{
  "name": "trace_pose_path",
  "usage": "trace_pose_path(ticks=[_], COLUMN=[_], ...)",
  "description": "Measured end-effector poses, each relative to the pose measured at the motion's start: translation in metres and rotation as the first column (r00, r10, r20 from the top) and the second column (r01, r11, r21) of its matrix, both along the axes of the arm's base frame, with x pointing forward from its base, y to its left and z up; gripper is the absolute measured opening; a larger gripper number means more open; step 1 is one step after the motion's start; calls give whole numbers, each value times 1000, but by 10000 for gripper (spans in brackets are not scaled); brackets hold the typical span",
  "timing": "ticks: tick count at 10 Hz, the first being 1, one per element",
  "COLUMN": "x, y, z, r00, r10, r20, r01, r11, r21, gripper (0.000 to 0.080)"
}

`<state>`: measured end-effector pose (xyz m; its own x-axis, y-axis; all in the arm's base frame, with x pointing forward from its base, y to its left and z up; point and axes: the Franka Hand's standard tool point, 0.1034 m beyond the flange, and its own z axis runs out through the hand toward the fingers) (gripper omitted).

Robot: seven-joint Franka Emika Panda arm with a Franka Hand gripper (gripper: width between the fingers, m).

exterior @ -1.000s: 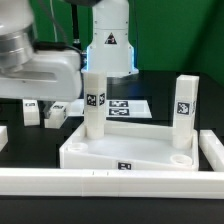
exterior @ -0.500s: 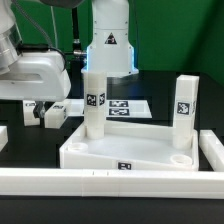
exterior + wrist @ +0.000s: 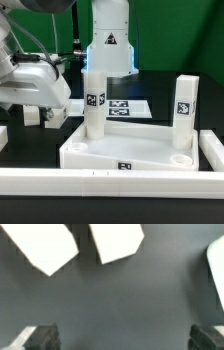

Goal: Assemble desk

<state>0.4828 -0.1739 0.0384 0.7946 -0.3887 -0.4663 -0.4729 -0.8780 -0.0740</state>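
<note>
1. White tabletop (image 3: pixel 130 152) rests on the surface (image 3: pixel 30 150), with two upright legs (image 3: pixel 95 100) at its far corners.
2. Loose legs (image 3: pixel 56 117) lie at the exterior view's left.
3. The tool (image 3: pixel 122 339), wide apart and empty, has dropped toward them, probably for the next pickup.

Green backdrop (image 3: pixel 203 40) across the back, darker at the exterior view's right. Matte black table (image 3: pixel 25 150) below, dark grey and blurred in the wrist view. Long white rail (image 3: pixel 110 184) along the near edge, second rail (image 3: pixel 212 150) at the exterior view's right. Marker board (image 3: pixel 135 106) flat on the table, toward the rear. Soft, even light.
</note>
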Motion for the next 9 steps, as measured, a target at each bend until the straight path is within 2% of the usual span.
trace_pose_path(ticks=[2,3,4,5,7,9], x=[-3,-7,-11,-9,-16,-15], y=[2,4,7,9,14,12], z=[-1,-1,-1,0,0,-7], r00=[1000,999,995,992,966,965], r10=[0,9,42,62,71,74], r20=[-20,-47,-88,-112,-249,-251], r01=[0,-7,-35,-51,-30,-34], r11=[1000,999,996,994,986,987], r21=[12,33,77,100,163,160], gripper=[649,649,649,649,649,649])
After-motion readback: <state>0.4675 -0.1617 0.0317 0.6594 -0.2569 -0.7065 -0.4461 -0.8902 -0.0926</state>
